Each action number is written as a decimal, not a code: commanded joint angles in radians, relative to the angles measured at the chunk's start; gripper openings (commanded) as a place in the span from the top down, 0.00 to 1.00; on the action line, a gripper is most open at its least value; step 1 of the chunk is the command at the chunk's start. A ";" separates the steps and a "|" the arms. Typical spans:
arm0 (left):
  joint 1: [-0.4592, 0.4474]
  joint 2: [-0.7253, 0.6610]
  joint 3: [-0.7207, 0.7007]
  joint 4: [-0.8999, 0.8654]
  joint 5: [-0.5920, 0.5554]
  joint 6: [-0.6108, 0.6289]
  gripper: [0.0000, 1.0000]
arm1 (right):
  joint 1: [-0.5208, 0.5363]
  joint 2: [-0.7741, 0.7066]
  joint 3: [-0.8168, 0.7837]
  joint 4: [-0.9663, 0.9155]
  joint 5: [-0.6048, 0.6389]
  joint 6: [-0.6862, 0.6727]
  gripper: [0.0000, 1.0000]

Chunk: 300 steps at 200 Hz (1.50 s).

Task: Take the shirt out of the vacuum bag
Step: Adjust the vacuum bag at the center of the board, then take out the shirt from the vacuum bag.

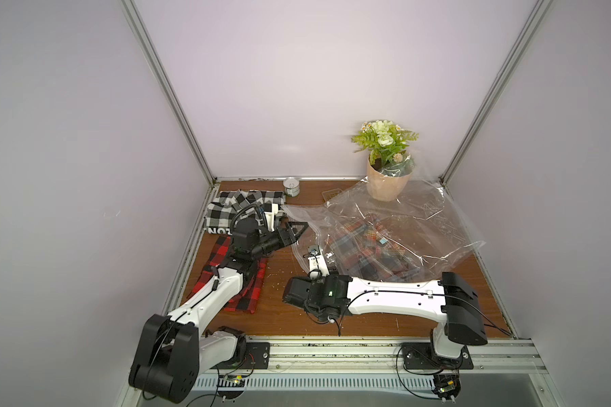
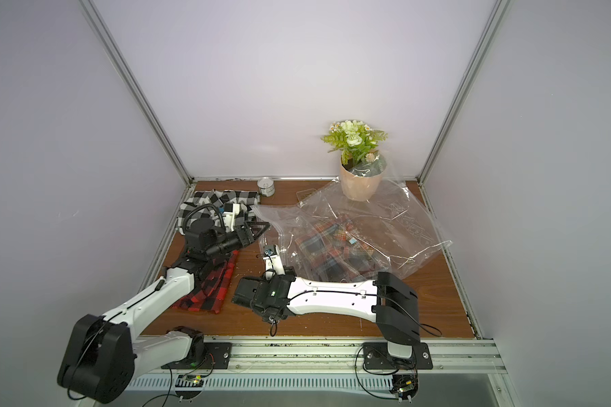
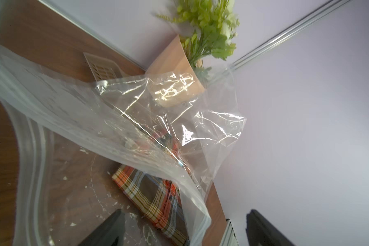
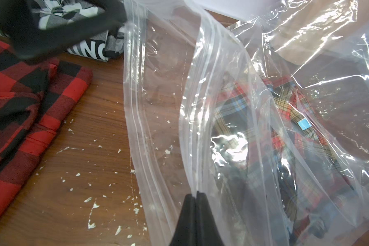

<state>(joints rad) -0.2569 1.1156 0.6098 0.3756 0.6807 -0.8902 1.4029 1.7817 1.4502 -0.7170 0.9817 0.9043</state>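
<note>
Our right gripper (image 4: 196, 194) is pinched tight on the zip edge of the vacuum bag (image 1: 420, 225); our left gripper (image 3: 184, 213) stands wide open by the bag's mouth. We see the plaid shirt (image 1: 364, 246) lying inside the bag, on the table (image 1: 290, 317) near the flower pot (image 1: 387, 183)

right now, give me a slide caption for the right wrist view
Right gripper pinching the zip edge of the vacuum bag, plaid shirt inside, red checked shirt lying beside it.
</note>
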 commanded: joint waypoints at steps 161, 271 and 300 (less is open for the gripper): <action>-0.168 -0.048 -0.148 -0.041 -0.270 -0.030 0.49 | 0.001 -0.138 -0.068 0.116 -0.097 -0.011 1.00; -0.261 0.296 -0.070 0.218 -0.167 -0.046 0.54 | -0.005 -0.183 -0.116 0.199 -0.112 -0.027 1.00; -0.273 0.346 -0.080 0.251 -0.167 -0.061 0.49 | -0.007 -0.189 -0.119 0.194 -0.107 -0.028 1.00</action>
<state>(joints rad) -0.5106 1.4334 0.5209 0.5442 0.4934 -0.9222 1.3991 1.6417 1.3273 -0.5434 0.8589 0.8875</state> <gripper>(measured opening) 0.490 0.049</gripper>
